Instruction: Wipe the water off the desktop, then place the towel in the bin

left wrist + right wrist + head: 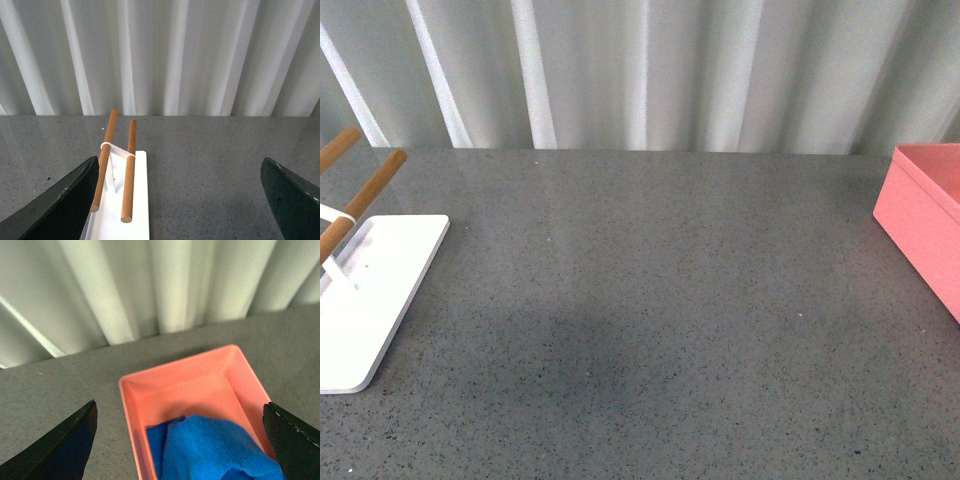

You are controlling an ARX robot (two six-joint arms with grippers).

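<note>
The bright blue towel (210, 450) lies crumpled inside the salmon-pink bin (175, 385). My right gripper (180, 440) hangs open above the bin, one dark finger on each side, holding nothing. In the front view only a corner of the bin (925, 215) shows at the right edge of the speckled grey desktop (650, 290); the towel is hidden there, and neither arm appears. My left gripper (182, 197) is open over the desktop (210, 170), its fingers wide apart with the white stand in view between them. No water is visible on the surface.
A flat white stand (365, 300) with wooden rods (112, 155) sits at the left of the desktop. A pale pleated curtain (640, 70) closes off the far edge of the table.
</note>
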